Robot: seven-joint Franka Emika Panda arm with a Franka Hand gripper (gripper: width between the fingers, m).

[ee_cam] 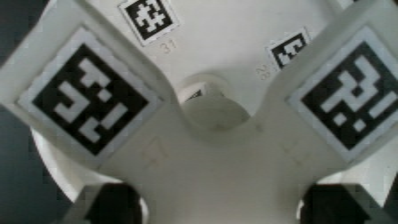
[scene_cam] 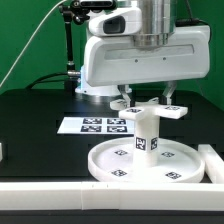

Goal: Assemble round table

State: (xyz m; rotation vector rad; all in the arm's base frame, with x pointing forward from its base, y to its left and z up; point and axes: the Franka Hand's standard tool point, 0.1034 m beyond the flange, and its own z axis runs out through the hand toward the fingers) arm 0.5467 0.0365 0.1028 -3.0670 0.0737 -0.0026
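Note:
The large rimmed round disc (scene_cam: 120, 165) lies flat on the black table at the front of the exterior view. The short cylindrical leg (scene_cam: 147, 138) stands upright on its middle. The cross-shaped foot piece (scene_cam: 152, 109) sits level on top of the leg. My gripper (scene_cam: 146, 99) hangs straight over it, its fingers on either side of the middle of the cross. In the wrist view the foot piece (ee_cam: 196, 150) fills the picture, with tagged arms and a rounded notch between them. The dark fingertips (ee_cam: 111, 205) flank its white middle. The gripper (ee_cam: 217, 206) is shut on it.
The marker board (scene_cam: 92, 125) lies flat behind the disc towards the exterior view's left. A long white border wall (scene_cam: 40, 196) runs along the front and turns up at the exterior view's right (scene_cam: 212, 165). A black stand with cables (scene_cam: 72, 50) is at the back.

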